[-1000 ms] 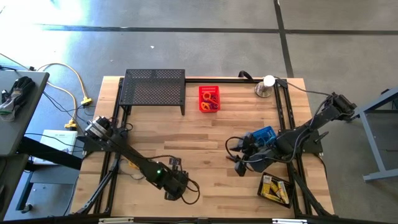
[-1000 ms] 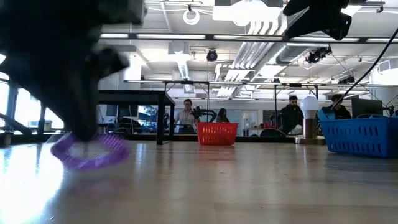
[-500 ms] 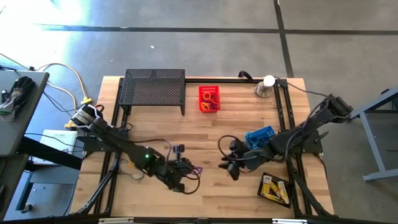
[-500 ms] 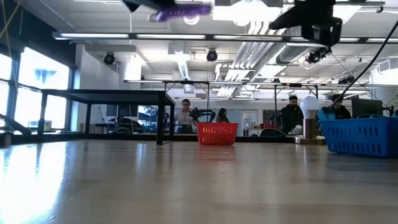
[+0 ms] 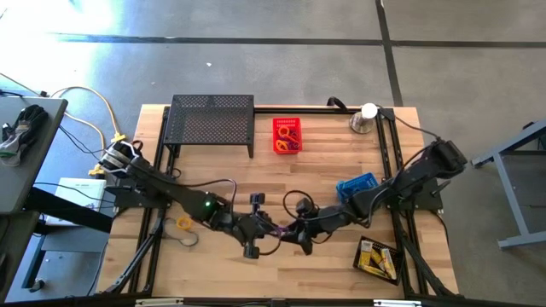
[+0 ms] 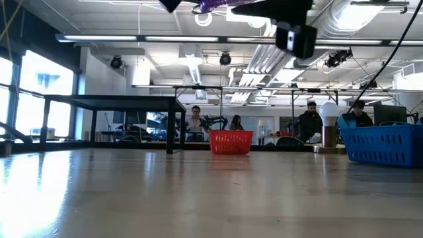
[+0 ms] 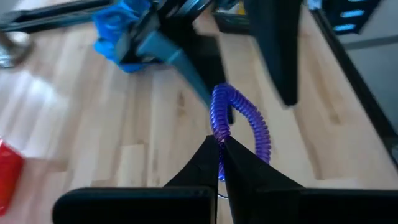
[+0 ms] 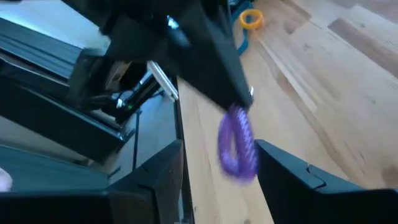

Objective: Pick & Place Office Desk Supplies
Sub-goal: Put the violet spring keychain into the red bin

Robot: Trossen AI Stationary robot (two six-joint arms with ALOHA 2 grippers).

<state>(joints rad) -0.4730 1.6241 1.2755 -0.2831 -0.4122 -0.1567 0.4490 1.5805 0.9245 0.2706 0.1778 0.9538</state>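
From the left of the high view, the mesh shelf (image 5: 212, 124) sits upper left of the table (image 5: 341, 170), and an orange loop (image 5: 184, 223) lies lower left beside the left arm. Centre frame, the left gripper (image 5: 263, 228) is pinched shut on a purple loop (image 5: 273, 230), and from above that loop is a sliver, mostly buried among dark fingers. The left wrist view settles it: fingertips closed on the coil (image 7: 239, 127), which arcs up free of the wood. The low view catches only a scrap of purple (image 6: 213, 5) at the top edge, arms cut off above.

Just right of centre, the right gripper (image 5: 300, 235) meets it, fingers spread. Its wrist view shows the purple loop (image 8: 237, 142) hanging between its open fingers (image 8: 292, 180), not gripped by them; whether they touch it is hard to tell.

Behind the grippers, the red basket (image 5: 287, 135) holds loops, upper middle. A blue basket (image 5: 357, 185) is half hidden by the right arm. The tray of yellow boxes (image 5: 376, 258) sits lower right. The white bulb on a silver base (image 5: 364, 118) stands upper right.
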